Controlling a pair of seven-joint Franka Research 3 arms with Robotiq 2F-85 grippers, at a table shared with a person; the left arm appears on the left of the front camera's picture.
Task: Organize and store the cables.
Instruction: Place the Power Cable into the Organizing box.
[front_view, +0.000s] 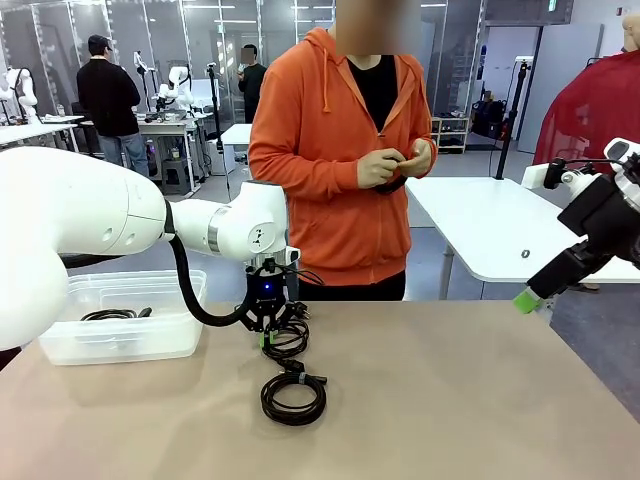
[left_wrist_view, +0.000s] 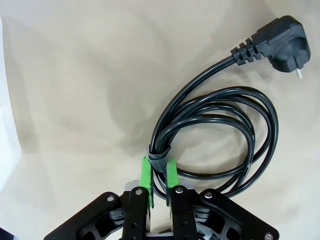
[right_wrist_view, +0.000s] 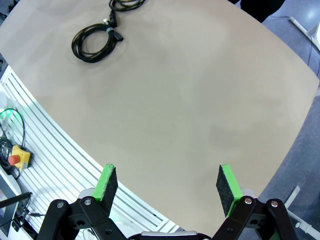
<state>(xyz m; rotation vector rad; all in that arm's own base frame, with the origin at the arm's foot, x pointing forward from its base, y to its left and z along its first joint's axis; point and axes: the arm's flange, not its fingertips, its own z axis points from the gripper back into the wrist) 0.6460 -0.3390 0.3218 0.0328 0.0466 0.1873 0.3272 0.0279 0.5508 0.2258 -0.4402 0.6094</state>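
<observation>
Robotics lab, glass partitions (front_view: 200, 40), white worktables (front_view: 500, 230) (emergency-stop button (right_wrist_view: 15, 159) too)

Tied coil (left_wrist_view: 220, 105): far loop partly hidden behind left gripper (left_wrist_view: 157, 175); cropped at top edge in right wrist view; dark thing in person's hands (front_view: 395, 163) too small to tell.

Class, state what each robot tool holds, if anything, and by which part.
The left tool is shut on a coiled black cable, pinching it at its tie band. The right tool is open, holding nothing.
</observation>
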